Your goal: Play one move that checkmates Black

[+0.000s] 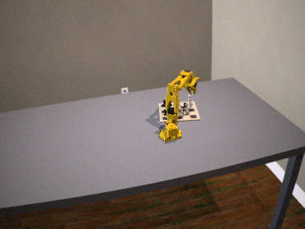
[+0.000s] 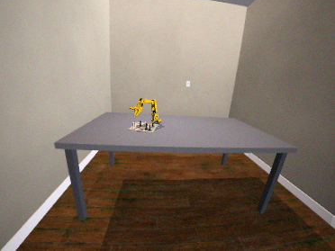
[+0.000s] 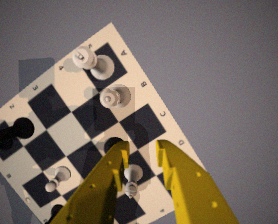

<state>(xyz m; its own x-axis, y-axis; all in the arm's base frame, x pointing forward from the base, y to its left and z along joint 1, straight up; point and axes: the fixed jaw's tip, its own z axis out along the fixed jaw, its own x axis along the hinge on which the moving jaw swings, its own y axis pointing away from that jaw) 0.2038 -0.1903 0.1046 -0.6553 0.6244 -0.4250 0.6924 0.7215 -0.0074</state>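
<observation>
The small chessboard (image 3: 85, 135) lies on the grey table, also in the top view (image 1: 179, 111) and the exterior view (image 2: 143, 127). My gripper (image 3: 142, 152) hangs above the board's D-side edge, nearly shut with a narrow gap and nothing between the jaws; it also shows in the top view (image 1: 189, 92). Below the jaws a white piece (image 3: 131, 181) stands on the board, and a black piece (image 3: 113, 143) is partly hidden by the left jaw. Two white pieces (image 3: 92, 62) stand close together near the A edge, the rook-like one near B. A black pawn (image 3: 22, 128) and a white pawn (image 3: 57, 177) stand further left.
The arm's yellow base (image 1: 170, 133) sits just in front of the board. The table's right edge runs beyond the board. Another dark piece (image 3: 55, 210) shows at the bottom edge of the wrist view.
</observation>
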